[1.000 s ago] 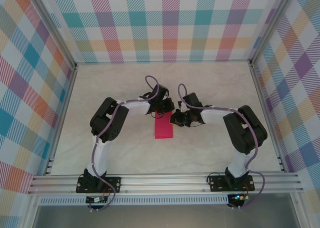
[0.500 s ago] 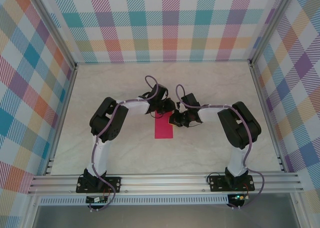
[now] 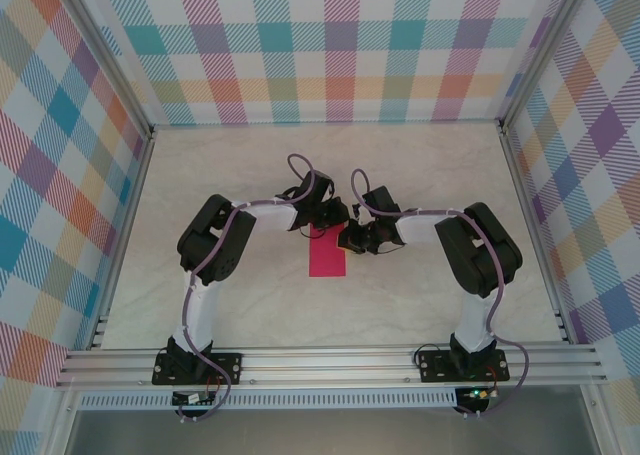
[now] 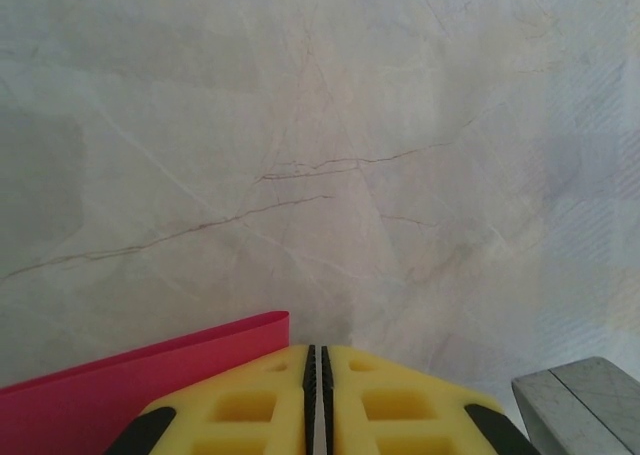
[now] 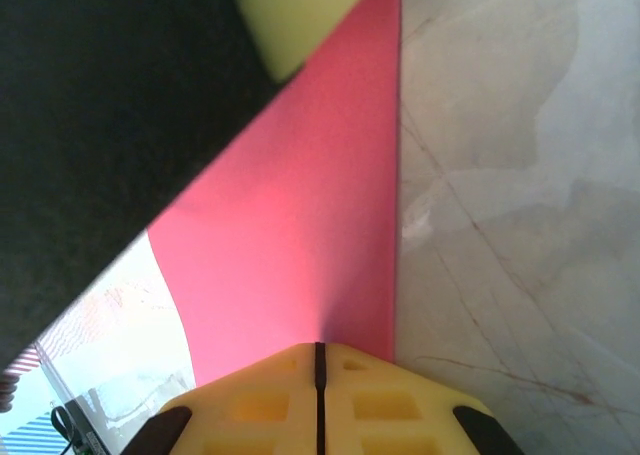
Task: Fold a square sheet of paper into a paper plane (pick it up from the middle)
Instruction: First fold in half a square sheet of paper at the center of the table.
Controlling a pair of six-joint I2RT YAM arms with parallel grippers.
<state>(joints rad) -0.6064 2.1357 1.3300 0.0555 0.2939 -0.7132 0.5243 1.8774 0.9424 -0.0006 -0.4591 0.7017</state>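
Top external — pink paper (image 3: pixel 326 258) unmoved, right elbow (image 3: pixel 480 250) farther left than before; left pincer (image 4: pixel 316 353) and right pincer (image 5: pixel 319 349) both closed.

One crimson-pink sheet of paper (image 3: pixel 327 258), one marble bench (image 3: pixel 420 165), two robot arms (image 3: pixel 215 240), two end effectors: left end effector (image 4: pixel 317 395), right end effector (image 5: pixel 319 375).

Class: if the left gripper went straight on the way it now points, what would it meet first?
Probably the bare pale marble-patterned tabletop; the crimson-pink paper sheet lies beside the line of the left gripper, though depth is unclear.
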